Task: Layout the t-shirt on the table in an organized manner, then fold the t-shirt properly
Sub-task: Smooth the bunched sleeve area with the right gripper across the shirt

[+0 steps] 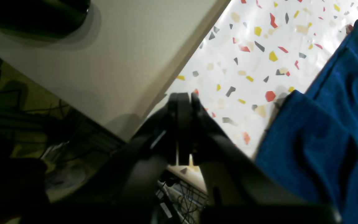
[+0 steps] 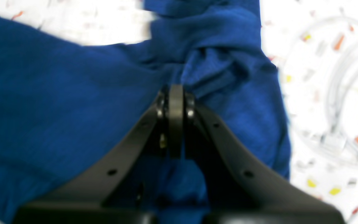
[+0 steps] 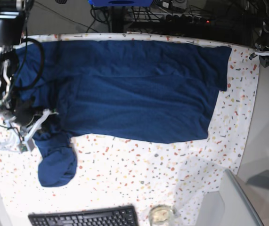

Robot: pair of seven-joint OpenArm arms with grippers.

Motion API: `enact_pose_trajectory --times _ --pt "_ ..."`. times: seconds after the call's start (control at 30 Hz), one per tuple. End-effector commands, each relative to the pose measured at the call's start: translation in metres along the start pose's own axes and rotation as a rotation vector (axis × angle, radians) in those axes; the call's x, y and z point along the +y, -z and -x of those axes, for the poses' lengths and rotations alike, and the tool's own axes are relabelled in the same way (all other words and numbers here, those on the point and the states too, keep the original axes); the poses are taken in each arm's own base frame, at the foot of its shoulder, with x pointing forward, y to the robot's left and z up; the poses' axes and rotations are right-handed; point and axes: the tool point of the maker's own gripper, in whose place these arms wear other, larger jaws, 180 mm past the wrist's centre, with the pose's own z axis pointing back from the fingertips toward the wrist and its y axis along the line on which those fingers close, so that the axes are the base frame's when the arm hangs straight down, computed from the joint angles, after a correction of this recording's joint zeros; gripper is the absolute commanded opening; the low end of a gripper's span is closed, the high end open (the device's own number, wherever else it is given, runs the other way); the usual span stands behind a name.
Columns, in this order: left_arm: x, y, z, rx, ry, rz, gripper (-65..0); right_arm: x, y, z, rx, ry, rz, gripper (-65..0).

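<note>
Left edge: the right arm [image 3: 0,70] stands over the table's [image 3: 139,165] left side, with white cables [image 3: 2,136] coiled on the cloth beside it.
Right gripper [image 2: 176,93]: jaws together; they sit low on bunched folds of the shirt, and whether any cloth is pinched between them cannot be told.
Shirt [image 3: 134,94]: spread across the far half of the table, from the left arm of the picture almost to the right border; its far hem runs along the table's back edge, its near hem is a fairly straight line.
Sleeve [image 3: 56,162]: hangs down from the shirt's left end toward the near side, rumpled and rounded at its tip.
Open room: the near half of the table is bare speckled cloth from the sleeve across to the right corner.
Keyboard [image 3: 85,217]: at the near edge, apart from the sleeve.
Dish [image 3: 161,214]: small, round, just right of the keyboard.
Right border: a strip of speckled cloth shows between the shirt's right end and the table edge.
Left gripper [image 1: 183,102]: jaws together, nothing between them; it hangs over the table's edge, where speckled cloth meets a plain grey surface [image 1: 110,62], with the shirt's fold near but apart.
Room: dark floor with cables and gear beyond the far edge.
</note>
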Motion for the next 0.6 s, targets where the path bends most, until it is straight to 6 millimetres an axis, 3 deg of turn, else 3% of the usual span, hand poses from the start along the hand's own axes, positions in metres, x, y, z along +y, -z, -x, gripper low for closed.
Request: enact_pose_trajectory --times 0.0,0.23,0.47,0.57 --pt "0.002 -0.002 -0.018 -0.05 0.017 0.004 -65.0 0.004 -0.01 -0.011 -0.045 -0.017 -0.004 -65.0" --pt "-0.001 0.0 -0.019 -0.051 0.015 0.01 -65.0 0.068 -0.044 0.013 -0.075 -0.043 -0.078 -65.0" --pt "-0.002 0.0 -0.019 -0.052 0.015 0.012 -65.0 0.134 -0.032 0.077 0.078 -0.039 -0.235 -64.8" --pt "-0.001 0.0 -0.019 -0.051 0.014 0.01 -65.0 0.138 -0.024 0.096 0.13 -0.007 -0.248 -62.0"
